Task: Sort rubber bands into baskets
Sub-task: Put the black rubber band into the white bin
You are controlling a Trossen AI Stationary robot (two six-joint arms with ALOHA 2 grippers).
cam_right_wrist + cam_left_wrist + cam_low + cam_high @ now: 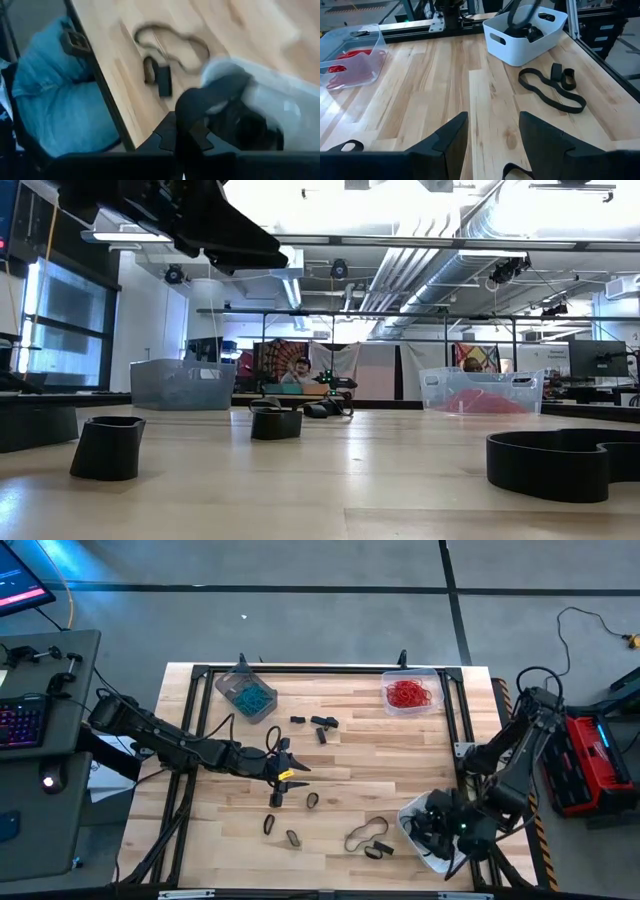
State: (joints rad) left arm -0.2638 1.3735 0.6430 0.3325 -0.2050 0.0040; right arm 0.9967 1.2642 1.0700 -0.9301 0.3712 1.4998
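Sorting half done, I see black bands (368, 838) loose near the front edge by my closed right gripper (440, 830) at the whitish basket (412, 828); left gripper (284, 772), fingers apart, hovers mid-table; far baskets hold teal (247, 697) and red (410, 693).

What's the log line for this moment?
left gripper: open, mid-table above black bands | right gripper: shut, over white basket | red bands in clear basket
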